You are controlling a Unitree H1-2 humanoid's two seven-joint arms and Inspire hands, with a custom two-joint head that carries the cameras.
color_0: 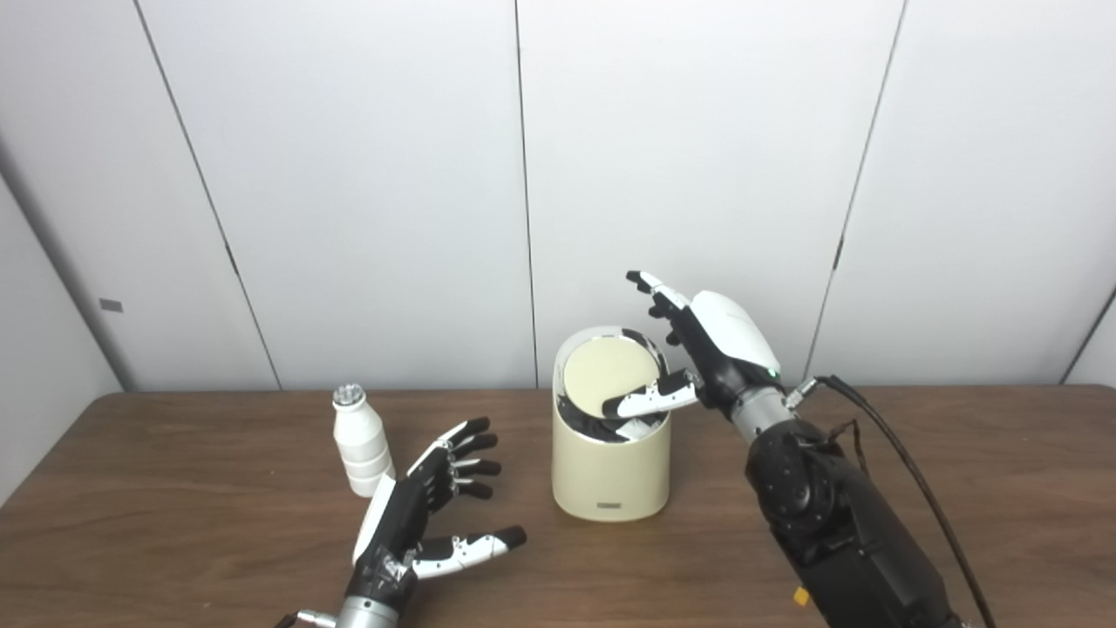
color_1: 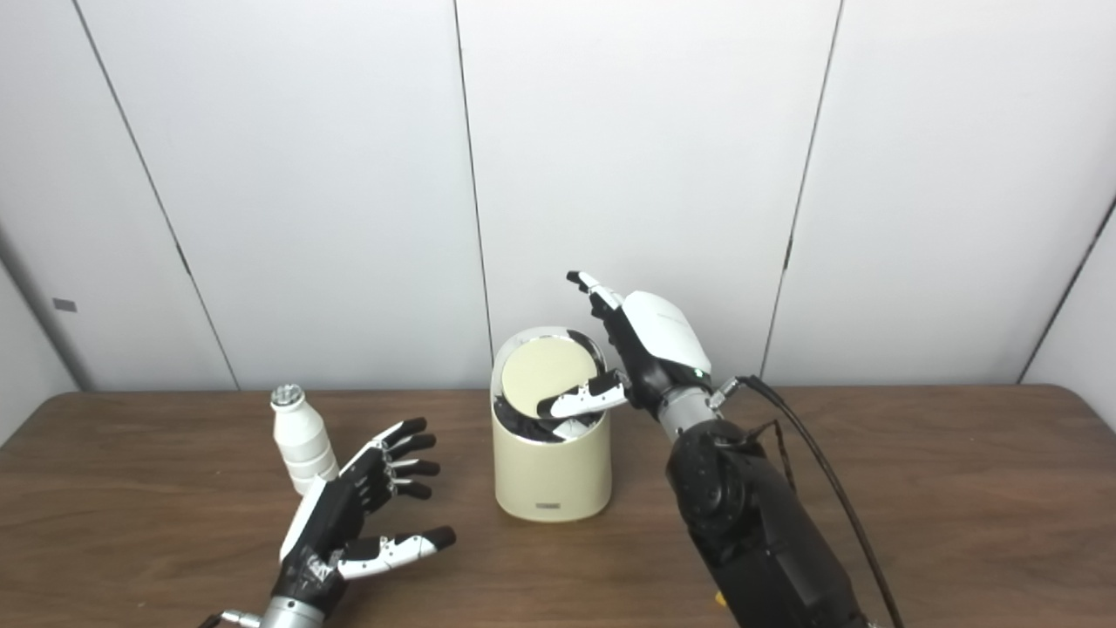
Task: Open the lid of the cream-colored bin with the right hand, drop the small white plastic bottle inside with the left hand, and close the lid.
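The cream-colored bin stands mid-table. Its round lid is shut, lying flush in the shiny rim. My right hand hovers at the bin's right rim, fingers spread, thumb resting on the lid's near edge; it grips nothing. The small white plastic bottle with a ribbed cap stands upright left of the bin. My left hand is open just right of the bottle, fingers apart, a small gap between it and the bottle.
The brown wooden table runs the full width, with white wall panels behind it. A black cable loops from my right wrist along the forearm.
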